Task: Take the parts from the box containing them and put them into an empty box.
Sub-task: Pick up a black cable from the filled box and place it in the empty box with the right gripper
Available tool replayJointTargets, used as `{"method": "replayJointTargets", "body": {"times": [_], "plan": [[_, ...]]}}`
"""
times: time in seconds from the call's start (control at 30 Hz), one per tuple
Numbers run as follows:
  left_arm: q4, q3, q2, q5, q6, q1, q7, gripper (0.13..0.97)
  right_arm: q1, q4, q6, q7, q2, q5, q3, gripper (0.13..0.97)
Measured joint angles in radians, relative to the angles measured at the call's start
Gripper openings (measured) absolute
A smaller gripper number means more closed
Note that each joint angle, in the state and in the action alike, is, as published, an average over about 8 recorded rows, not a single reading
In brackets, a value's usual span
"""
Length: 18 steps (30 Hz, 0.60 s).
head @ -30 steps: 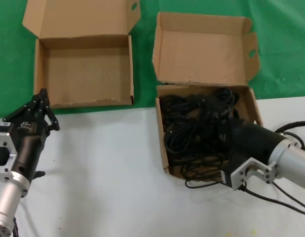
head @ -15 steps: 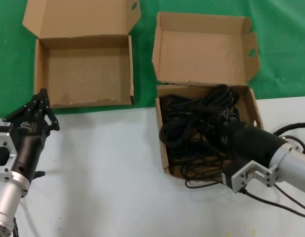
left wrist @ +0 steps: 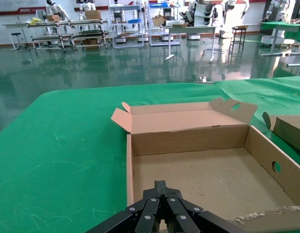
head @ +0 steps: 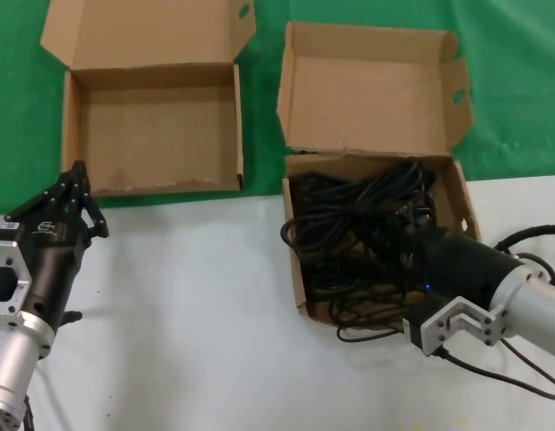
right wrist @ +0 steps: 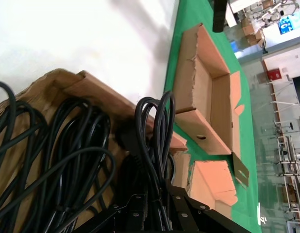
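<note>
**Gripping cords in a crowded box**

Reaching into the ragged-rimmed box point(head: 457, 193), the right gripper point(head: 410, 224) sits half-buried among black cords point(head: 349, 224), fingers clamped on a looped bundle point(right wrist: 152, 145) not yet lifted. The empty box point(head: 152, 135) waits alongside; the left gripper point(head: 71, 193) stays parked, fingers together.

cords point(head: 349, 224): black | boxes point(head: 152, 135): brown | cloth point(head: 17, 108): green

Brown cardboard boxes point(head: 152, 135) with rough torn edges, shiny black rubbery cords point(head: 358, 224), soft green cloth point(head: 17, 117), smooth white table point(head: 197, 314)
</note>
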Motion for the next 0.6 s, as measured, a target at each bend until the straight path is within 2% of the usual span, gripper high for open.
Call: {"method": "replayJointTargets", "body": {"times": [0.4,0.6], "plan": [[0.0,0.0,0.0,0.0,0.0,0.0,0.0,0.145,-0.057,0.144,-0.023,0.204,0.032,-0.013,0.045,0.207],[0.0,0.0,0.0,0.0,0.0,0.0,0.0,0.145,-0.05,0.2,-0.022,0.25,0.031,-0.002,0.063,0.206]]}}
